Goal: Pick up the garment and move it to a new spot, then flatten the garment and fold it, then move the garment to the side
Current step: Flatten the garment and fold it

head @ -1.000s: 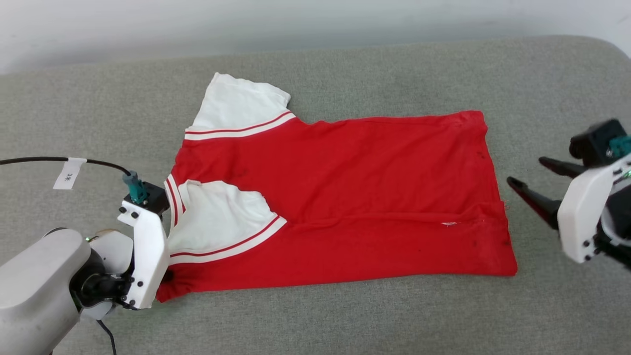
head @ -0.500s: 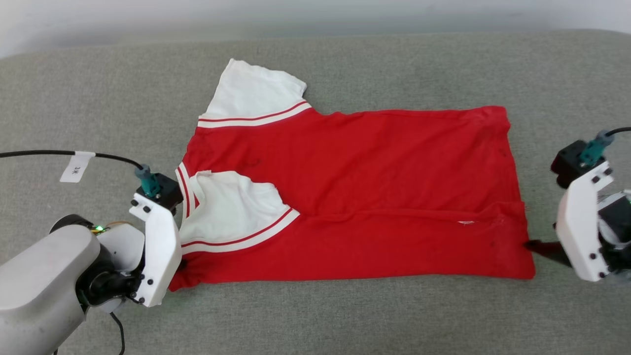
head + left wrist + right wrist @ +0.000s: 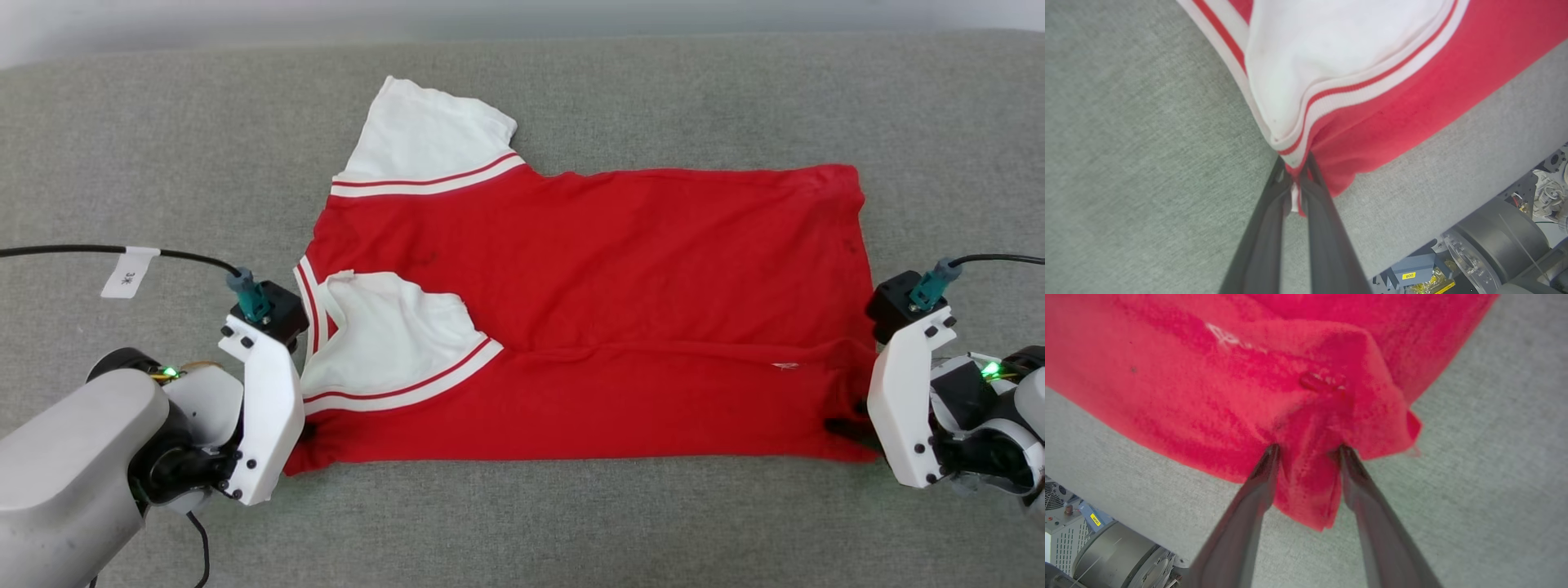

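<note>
The soft red knit shirt [image 3: 620, 327] with white striped-trim sleeves lies partly folded on the nubby grey fabric surface [image 3: 571, 523]. The left gripper [image 3: 1295, 179] pinches its shoulder corner; the right gripper [image 3: 1308, 451] has parted fingers straddling the bunched hem corner, unclamped.

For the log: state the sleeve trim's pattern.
The sleeve trim is white with a red stripe; left wrist view shows it best.

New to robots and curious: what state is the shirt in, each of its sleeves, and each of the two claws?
Shirt: partly folded, near side turned in over the body.
Near sleeve: folded in over the red body.
Far sleeve: spread outward.
Left gripper: shut on the shirt's shoulder corner.
Right gripper: open, hem corner between its fingers.
</note>
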Controlling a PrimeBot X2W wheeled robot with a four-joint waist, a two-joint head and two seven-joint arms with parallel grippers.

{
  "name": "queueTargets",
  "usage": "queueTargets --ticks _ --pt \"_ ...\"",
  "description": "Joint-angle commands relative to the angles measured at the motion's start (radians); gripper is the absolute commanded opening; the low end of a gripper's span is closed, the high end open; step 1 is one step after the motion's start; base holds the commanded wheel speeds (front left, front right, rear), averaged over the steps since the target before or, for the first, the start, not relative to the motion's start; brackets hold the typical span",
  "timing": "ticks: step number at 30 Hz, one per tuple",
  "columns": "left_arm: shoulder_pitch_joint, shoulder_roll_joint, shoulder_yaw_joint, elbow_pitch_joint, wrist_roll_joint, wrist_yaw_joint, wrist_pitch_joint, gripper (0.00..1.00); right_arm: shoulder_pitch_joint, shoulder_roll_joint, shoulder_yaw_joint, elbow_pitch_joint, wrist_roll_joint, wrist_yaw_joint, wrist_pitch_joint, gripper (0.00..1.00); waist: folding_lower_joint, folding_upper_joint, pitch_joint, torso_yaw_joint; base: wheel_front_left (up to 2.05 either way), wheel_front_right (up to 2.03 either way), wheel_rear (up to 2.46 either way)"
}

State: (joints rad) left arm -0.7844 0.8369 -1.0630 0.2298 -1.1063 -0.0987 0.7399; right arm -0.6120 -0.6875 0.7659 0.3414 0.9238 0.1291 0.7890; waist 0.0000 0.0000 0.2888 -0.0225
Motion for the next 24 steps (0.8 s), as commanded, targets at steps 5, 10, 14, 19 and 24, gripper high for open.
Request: queueTargets --ticks 5,10,14,19,24 --pt "0.043 0.021 0.006 -0.003 -0.030 -0.003 -0.020 0.00 -0.009 -0.049 0.031 -0.062 0.039 0.001 -0.056 0.00 0.0000 0.0000 -0.069 -0.021 0.00 0.00 0.00" --pt "0.085 0.047 0.013 -0.043 -0.060 0.008 -0.035 0.00 0.016 -0.118 0.049 -0.143 0.073 0.001 -0.070 0.00 0.0000 0.0000 -0.107 -0.029 0.00 0.00 0.00" --pt "0.132 0.080 0.001 -0.104 -0.078 0.023 -0.030 0.00 0.063 -0.192 0.056 -0.211 0.110 0.001 -0.078 0.00 0.0000 0.0000 -0.125 -0.031 0.00 0.00 0.00" --pt "0.191 0.109 -0.016 -0.155 -0.089 0.052 -0.037 0.00 0.130 -0.235 0.047 -0.210 0.137 0.001 -0.103 0.00 0.0000 0.0000 -0.123 -0.031 0.00 0.00 0.00" --pt "0.227 0.086 -0.031 -0.140 -0.086 0.069 -0.057 0.00 0.163 -0.194 0.069 -0.159 0.106 0.001 -0.121 0.00 0.0000 0.0000 -0.109 -0.032 0.00 0.00 0.00"
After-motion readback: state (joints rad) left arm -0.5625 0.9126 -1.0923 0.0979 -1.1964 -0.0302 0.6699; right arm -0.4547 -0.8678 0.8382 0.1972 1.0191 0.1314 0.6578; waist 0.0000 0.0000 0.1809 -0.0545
